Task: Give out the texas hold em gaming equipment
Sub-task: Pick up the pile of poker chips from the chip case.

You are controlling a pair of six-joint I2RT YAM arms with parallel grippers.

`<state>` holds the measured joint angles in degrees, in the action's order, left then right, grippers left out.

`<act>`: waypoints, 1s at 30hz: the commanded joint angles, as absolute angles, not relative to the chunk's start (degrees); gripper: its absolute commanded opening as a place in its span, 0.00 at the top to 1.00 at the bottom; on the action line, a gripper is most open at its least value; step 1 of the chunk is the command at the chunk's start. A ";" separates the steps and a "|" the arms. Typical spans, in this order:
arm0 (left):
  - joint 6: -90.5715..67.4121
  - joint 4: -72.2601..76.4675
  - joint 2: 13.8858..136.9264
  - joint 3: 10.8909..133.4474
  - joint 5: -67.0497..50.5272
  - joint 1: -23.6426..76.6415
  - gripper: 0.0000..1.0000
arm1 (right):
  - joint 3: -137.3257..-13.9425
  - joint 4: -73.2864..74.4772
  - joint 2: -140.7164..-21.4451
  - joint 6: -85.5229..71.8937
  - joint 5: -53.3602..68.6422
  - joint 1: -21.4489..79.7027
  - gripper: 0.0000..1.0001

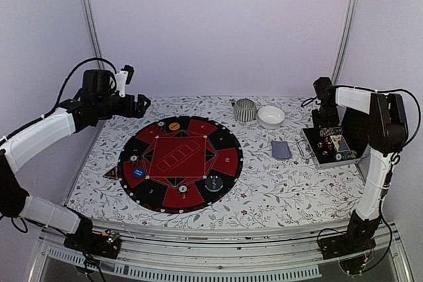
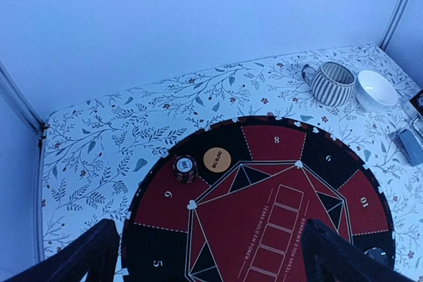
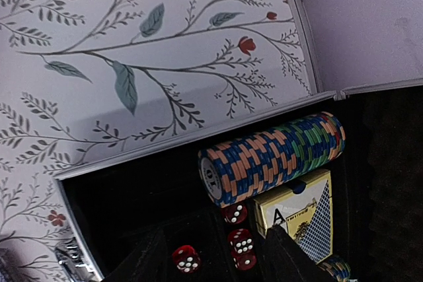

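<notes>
The left arm is raised over the nine o'clock side of the floral-printed table [image 1: 277,193], forearm angled up and wrist level. The left gripper [image 1: 137,105] hangs above the eleven o'clock rim of the big round red-and-black mat [image 1: 180,163]. In its wrist view the two dark fingers [image 2: 86,255] are spread wide with nothing between them.

The right arm stands tall at three o'clock and folds back down. The right gripper [image 1: 325,121] points into the open black-lined case [image 1: 310,143], its fingers [image 3: 145,259] parted and gripping nothing.

The case holds a long roll of blue, orange and green poker chips [image 3: 271,156] lying on its side. Just beside the roll are a boxed pack of cards [image 3: 297,219] showing an ace and three red dice [image 3: 241,241]. A loose grey-blue deck of playing cards [image 1: 281,149] lies on the table between mat and case.

On the mat, a flat orange poker chip [image 1: 174,125] sits at twelve o'clock, with a short dark-and-orange chip stack [image 2: 185,168] just beside it. A blue poker chip [image 1: 139,172] sits at eight o'clock, a white poker chip [image 1: 183,189] at six and a dark poker chip [image 1: 213,183] at five.

At the table's twelve o'clock, a ribbed grey cup [image 1: 244,109] and a white bowl [image 1: 271,117] stand side by side. The bowl is empty; what is inside the cup cannot be seen.
</notes>
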<state>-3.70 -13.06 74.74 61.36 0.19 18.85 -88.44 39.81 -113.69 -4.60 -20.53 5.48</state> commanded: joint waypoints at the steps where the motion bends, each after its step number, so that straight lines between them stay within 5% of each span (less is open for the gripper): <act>1: 0.51 -13.15 72.04 57.55 1.94 19.51 0.02 | -90.64 41.24 -116.75 -2.74 -24.13 4.82 0.48; 30: 2.90 -10.30 76.05 54.67 4.02 19.38 0.02 | -94.61 40.77 -124.68 1.16 -20.78 3.29 0.69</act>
<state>2.11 -11.22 75.81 55.33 4.23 18.96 -95.20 41.04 -123.94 1.43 -25.21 3.31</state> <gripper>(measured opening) 0.981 0.334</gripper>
